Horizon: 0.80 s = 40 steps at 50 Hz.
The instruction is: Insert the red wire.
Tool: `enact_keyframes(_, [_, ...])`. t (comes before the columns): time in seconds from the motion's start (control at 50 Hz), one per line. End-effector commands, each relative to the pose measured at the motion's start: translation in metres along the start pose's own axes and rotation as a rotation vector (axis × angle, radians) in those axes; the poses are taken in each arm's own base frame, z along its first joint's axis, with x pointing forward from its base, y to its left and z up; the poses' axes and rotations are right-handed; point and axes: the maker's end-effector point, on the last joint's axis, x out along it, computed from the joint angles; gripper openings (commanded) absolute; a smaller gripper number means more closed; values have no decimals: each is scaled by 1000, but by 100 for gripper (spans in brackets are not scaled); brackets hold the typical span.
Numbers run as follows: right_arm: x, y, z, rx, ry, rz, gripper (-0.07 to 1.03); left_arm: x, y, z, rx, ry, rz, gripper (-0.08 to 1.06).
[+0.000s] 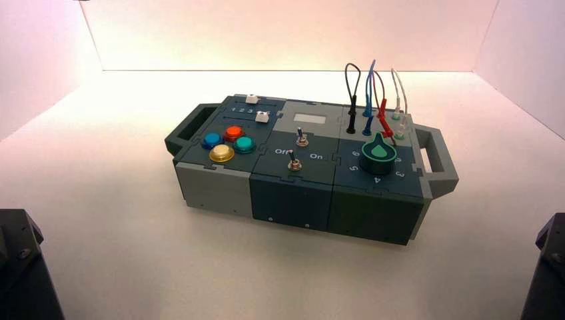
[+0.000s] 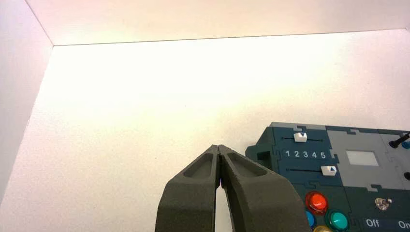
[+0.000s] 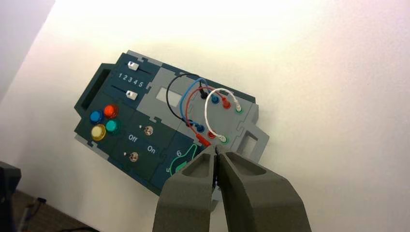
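High view, red wire (image 1: 382, 100) half plugged, left tool (image 2: 218, 186) closed, right tool (image 3: 216, 147) closed.

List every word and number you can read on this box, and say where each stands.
"1 2 3 4 5": between the two white sliders.
"Off" and "On": between the two metal toggle switches.
"6": beside the green-outlined knob.
The knob's other readable digits are "5", "4", "3" and a partly hidden "2", around the dial.
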Motion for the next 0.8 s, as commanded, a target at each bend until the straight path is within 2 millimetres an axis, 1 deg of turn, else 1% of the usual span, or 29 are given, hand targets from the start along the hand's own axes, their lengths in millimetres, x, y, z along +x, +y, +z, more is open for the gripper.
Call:
enact_keyframes(0.02, [-4,11,8,-4,23,37,-2,-4,-1,16,6,-38,-3,-3])
enact_keyframes(0.14, [-1,23,2,-46,150,70,0,-4,-1,16,3,-40,-3,-3])
enact_keyframes(0.2, [1,29,-2,-76,229,86,4,-4,-1,16,6,-40,-3,-3])
enact_keyframes(0.28, [5,40,-14,-166,364,119,12,-4,-1,15,5,-38,-3,-3])
enact_keyframes(0.36, [11,46,-23,-239,472,140,18,-5,-2,15,4,-40,-5,-3])
enact_keyframes(0.46, [24,48,-34,-289,588,151,28,-6,-1,16,7,-43,-3,-3])
enact_keyframes(0.6, [41,47,-42,-341,683,159,38,-6,-2,16,4,-46,-4,-3])
enact_keyframes(0.68, [49,46,-42,-361,713,158,40,-6,-2,16,4,-46,-4,-3])
enact_keyframes(0.8, [63,44,-33,-407,738,134,41,-6,-2,18,4,-49,-4,-3])
